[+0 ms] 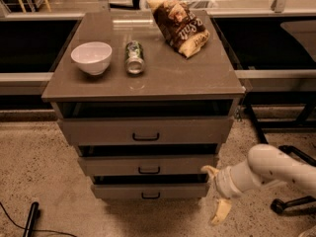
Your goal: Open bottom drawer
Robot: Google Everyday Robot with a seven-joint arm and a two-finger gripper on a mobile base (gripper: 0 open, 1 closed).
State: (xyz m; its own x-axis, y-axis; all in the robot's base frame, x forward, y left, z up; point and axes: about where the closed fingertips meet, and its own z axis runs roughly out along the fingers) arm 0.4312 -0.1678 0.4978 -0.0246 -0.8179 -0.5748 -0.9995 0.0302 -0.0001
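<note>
The bottom drawer (173, 190) is the lowest and slimmest of three grey-brown drawer fronts, with a small black bar handle (150, 195) at its centre. All three drawers stand slightly out from the cabinet. My gripper (216, 191) is at the right end of the bottom drawer, just off the cabinet's lower right corner. Its two yellowish fingers (220, 212) are spread apart, one high and one low, with nothing between them. My white arm (276, 169) reaches in from the right.
The middle drawer (187, 165) and top drawer (187, 131) sit above. On the cabinet top (163, 78) are a white bowl (92, 57), a lying can (134, 57) and a chip bag (180, 27). A chair base (291, 201) stands at right, and a black cable (30, 218) lies at the lower left.
</note>
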